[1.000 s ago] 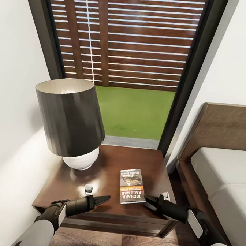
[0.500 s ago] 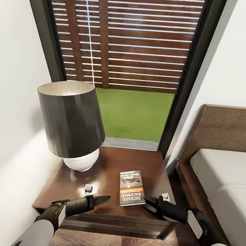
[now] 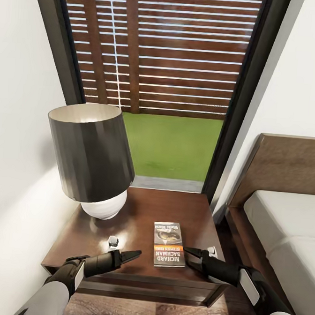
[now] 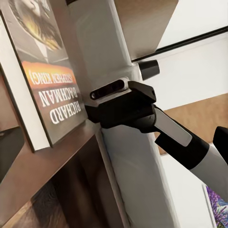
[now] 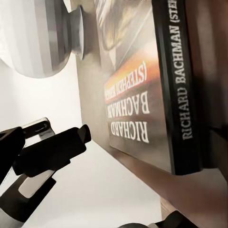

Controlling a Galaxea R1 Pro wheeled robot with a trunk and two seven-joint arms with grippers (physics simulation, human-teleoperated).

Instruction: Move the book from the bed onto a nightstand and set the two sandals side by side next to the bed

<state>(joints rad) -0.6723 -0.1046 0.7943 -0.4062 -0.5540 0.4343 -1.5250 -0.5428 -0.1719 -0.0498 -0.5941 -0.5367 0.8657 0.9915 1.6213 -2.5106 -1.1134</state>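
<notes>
The book (image 3: pixel 169 244) is now seen lying flat and square on the nightstand (image 3: pixel 138 224), where half a second earlier it sat slightly skewed. The right gripper (image 3: pixel 191 256) is seen just beside the book's near right corner, its fingers parted and apparently clear of the cover, though contact cannot be ruled out. The left gripper (image 3: pixel 133 255) is held closed over the nightstand's front edge, holding nothing. A dark-shaded lamp (image 3: pixel 93 155) is set on the glossy brown top. The bed (image 3: pixel 284 232) is seen at the right, beside a black-framed window (image 3: pixel 236 111).
</notes>
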